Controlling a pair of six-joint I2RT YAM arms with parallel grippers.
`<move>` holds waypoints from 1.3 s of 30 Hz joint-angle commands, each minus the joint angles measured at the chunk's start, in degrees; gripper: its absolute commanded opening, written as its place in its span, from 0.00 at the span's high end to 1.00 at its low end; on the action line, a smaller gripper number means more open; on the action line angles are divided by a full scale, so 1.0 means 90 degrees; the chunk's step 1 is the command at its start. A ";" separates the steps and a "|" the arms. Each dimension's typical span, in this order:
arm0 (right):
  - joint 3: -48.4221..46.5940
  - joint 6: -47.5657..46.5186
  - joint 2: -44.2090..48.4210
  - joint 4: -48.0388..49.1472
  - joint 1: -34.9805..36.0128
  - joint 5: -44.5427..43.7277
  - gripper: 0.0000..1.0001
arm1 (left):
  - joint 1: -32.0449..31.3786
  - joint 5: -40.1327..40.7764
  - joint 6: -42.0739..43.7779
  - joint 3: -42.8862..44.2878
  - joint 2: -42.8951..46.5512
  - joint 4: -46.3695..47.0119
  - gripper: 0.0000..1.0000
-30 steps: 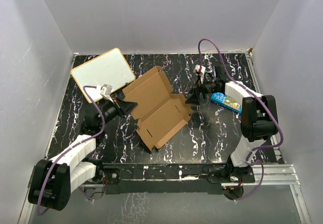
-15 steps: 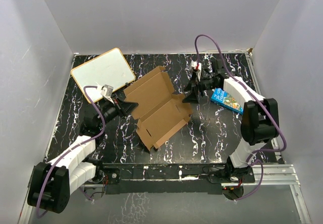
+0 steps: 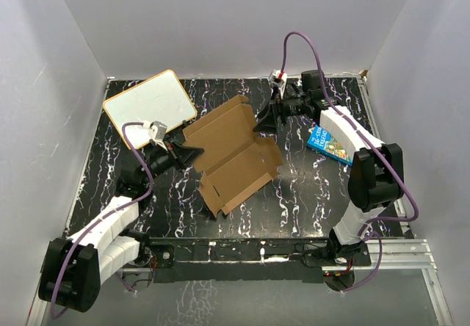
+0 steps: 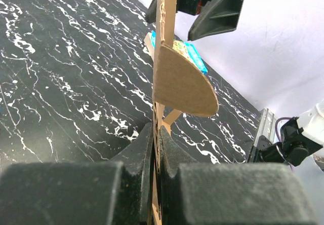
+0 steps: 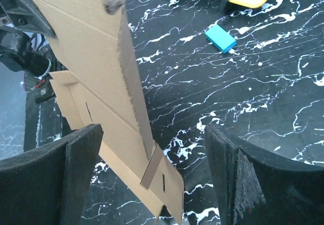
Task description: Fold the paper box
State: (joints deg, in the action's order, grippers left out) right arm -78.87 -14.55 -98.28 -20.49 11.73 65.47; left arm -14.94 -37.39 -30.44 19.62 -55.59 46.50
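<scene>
The paper box [image 3: 233, 153] is a brown cardboard blank, opened out in the middle of the table with its far panel tilted up. My left gripper [image 3: 193, 153] is shut on the blank's left edge. In the left wrist view the cardboard [image 4: 177, 83] stands edge-on, pinched between the black pads [image 4: 136, 154]. My right gripper [image 3: 263, 117] hovers open at the far right corner of the raised panel. In the right wrist view its fingers [image 5: 81, 174] stand wide apart, with the panel's serrated edge [image 5: 132, 78] between them and touching neither.
A white board with an orange rim [image 3: 149, 106] lies at the far left. A blue printed box [image 3: 330, 144] lies right of the blank, under the right arm. A small blue block [image 5: 220, 37] sits near the board. White walls enclose the black marbled table [image 3: 308, 186].
My right gripper has moved away from the blank's right side toward the far end, staying open. The blank's far panel has tipped up slightly. The left gripper keeps its hold.
</scene>
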 commanded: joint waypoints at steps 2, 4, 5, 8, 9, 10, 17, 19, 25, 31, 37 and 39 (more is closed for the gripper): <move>-0.0287 0.0561 -0.0010 0.0609 0.0186 0.0359 0.16 | -0.0095 -0.0281 0.0064 0.0355 0.0123 0.0364 1.00; -0.0244 0.0609 -0.0008 0.0675 0.0231 0.0525 0.20 | -0.0128 -0.0310 0.0052 0.0395 0.0104 0.0379 1.00; -0.0234 0.0626 -0.0005 0.0705 0.0243 0.0624 0.23 | -0.0141 -0.0319 0.0043 0.0405 0.0098 0.0398 1.00; -0.0239 0.0641 0.0001 0.0734 0.0247 0.0790 0.43 | -0.0170 -0.0383 0.0005 0.0419 0.0036 0.0469 1.00; -0.0238 0.0637 0.0007 0.0734 0.0248 0.0791 0.53 | -0.0172 -0.0401 -0.0013 0.0434 0.0026 0.0484 1.00; -0.0227 0.0610 0.0018 0.0726 0.0242 0.0798 0.64 | -0.0172 -0.0420 -0.0024 0.0436 0.0009 0.0488 1.00; -0.0169 -0.0321 0.0278 0.0119 0.0122 0.1143 0.92 | -0.0169 -0.0572 -0.0094 0.0384 0.0107 0.0366 0.82; -0.0116 -0.0572 0.0388 -0.0063 -0.0021 0.1319 0.92 | -0.0166 -0.0573 0.0018 0.0467 0.0233 0.0029 0.60; -0.0072 -0.1375 0.0663 -0.0729 -0.0161 0.1421 0.92 | -0.0157 -0.0871 0.0411 0.1123 0.0311 -0.1269 0.31; -0.0124 -0.1966 0.0802 -0.1230 -0.0169 0.1322 0.92 | -0.0122 -0.1021 0.1184 0.2356 -0.0019 -0.3487 0.17; -0.0132 -0.2074 0.0845 -0.1335 -0.0166 0.1327 0.92 | -0.0080 -0.0960 0.1867 0.3247 -0.0483 -0.4936 0.23; -0.0148 -0.2101 0.0847 -0.1367 -0.0162 0.1343 0.92 | -0.0070 -0.1013 0.1972 0.3405 -0.0598 -0.5141 0.28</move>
State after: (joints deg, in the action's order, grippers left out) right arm -78.94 -29.71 -92.95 -33.26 10.22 75.99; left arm -15.94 -44.62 -17.52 46.50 -59.61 9.63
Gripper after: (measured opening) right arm 0.098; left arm 0.754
